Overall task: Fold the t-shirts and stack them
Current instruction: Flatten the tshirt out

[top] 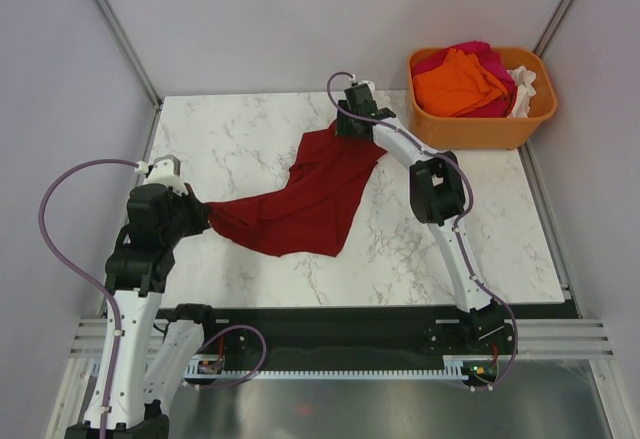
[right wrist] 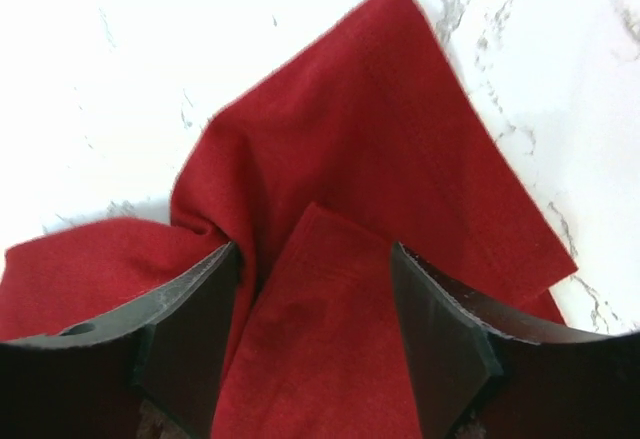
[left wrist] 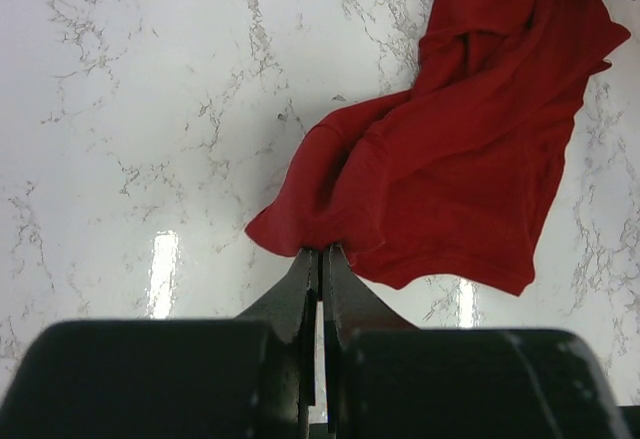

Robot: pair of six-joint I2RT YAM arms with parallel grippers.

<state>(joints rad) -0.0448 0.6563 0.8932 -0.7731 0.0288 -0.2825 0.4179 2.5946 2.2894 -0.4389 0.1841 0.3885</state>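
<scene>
- The dark red t-shirt point(top: 310, 194) lies rumpled on the marble tabletop point(top: 230, 129), reaching from one arm to the other.
- The left pincer point(left wrist: 320, 259) is clenched on the shirt's near-left edge.
- The right pincer point(right wrist: 312, 264) is released, its jaws straddling a fold at the shirt's far end.

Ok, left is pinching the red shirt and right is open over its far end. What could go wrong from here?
1. The left gripper holds only a thin bunched edge of the dark red t-shirt; a pull may slip it free.
2. The right gripper, open, straddles folded layers; closing may catch a fold, leaving it twisted.
3. The right arm passes close to the orange tub and could nudge it.
</scene>
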